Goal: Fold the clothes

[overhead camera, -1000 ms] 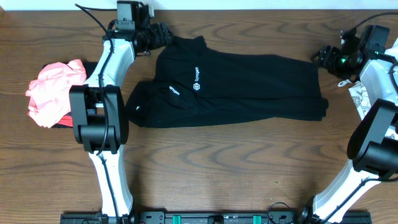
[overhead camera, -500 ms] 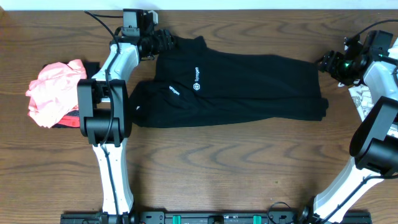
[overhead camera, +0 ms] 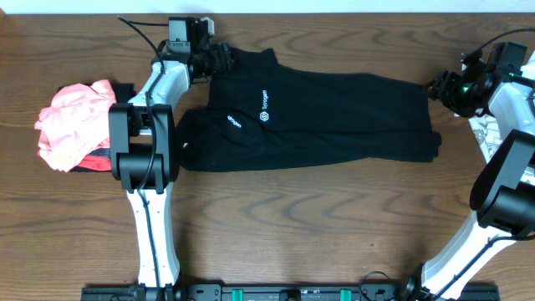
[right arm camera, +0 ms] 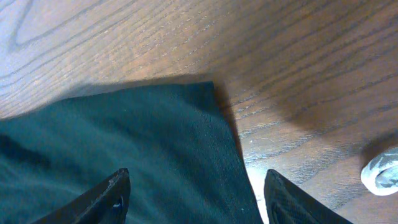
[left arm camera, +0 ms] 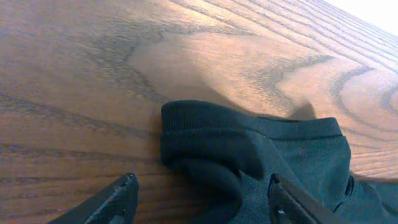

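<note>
**Overhead view.** Only this view shows the full layout.
- The black garment (overhead camera: 326, 117) lies spread across the middle of the table (overhead camera: 292, 226), its long side running left to right. Small white logo prints sit on its left part.
- A coral-pink garment (overhead camera: 71, 121) lies bunched at the table's left side.
- A white patterned piece (overhead camera: 478, 130) lies at the right edge, beside the right arm.
- The left gripper (overhead camera: 219, 57) is at the black garment's upper-left corner.
- The right gripper (overhead camera: 436, 85) is at its upper-right corner.

**Left wrist view.** A ribbed edge of the black fabric is rolled into a thick fold and lies between the fingers. The jaws stand well apart and clamp nothing.

**Right wrist view.** A flat, smooth corner of the black fabric lies on the wood between the fingers. The jaws are spread wide and grip nothing.
</note>
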Controlling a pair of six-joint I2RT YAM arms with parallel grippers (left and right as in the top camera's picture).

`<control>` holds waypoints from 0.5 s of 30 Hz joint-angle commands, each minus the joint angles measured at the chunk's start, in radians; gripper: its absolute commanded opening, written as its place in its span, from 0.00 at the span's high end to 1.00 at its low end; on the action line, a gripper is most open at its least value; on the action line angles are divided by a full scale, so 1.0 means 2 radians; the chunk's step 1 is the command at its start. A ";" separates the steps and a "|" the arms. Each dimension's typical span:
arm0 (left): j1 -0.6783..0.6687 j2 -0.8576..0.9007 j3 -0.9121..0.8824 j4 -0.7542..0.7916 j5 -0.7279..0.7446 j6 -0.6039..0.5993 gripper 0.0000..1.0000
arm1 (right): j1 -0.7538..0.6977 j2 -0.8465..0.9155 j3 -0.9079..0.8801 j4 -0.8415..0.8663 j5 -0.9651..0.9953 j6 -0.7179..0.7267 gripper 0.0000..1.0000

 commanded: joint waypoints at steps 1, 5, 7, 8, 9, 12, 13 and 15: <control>-0.006 0.015 0.008 -0.001 -0.002 0.012 0.33 | 0.005 0.001 0.007 -0.001 -0.005 -0.004 0.34; -0.016 0.023 0.008 -0.002 -0.002 0.012 0.34 | 0.010 0.001 0.007 -0.001 -0.005 -0.004 0.37; -0.020 0.023 0.008 -0.001 -0.002 0.012 0.38 | 0.011 0.001 0.007 -0.001 -0.005 -0.004 0.40; -0.020 0.023 0.008 0.001 -0.002 0.012 0.44 | 0.011 0.001 0.007 0.000 -0.005 -0.004 0.42; -0.020 0.022 0.008 0.001 -0.002 0.012 0.50 | 0.012 0.001 0.007 0.000 -0.004 -0.004 0.44; -0.017 0.020 0.008 -0.002 -0.002 0.012 0.77 | 0.012 0.001 0.007 0.000 0.014 -0.004 0.51; -0.014 0.019 0.008 -0.004 -0.002 0.012 0.81 | 0.012 0.001 0.007 0.000 0.022 -0.004 0.53; -0.010 0.016 0.008 -0.010 -0.002 0.012 0.81 | 0.011 0.001 0.007 0.000 0.030 -0.004 0.53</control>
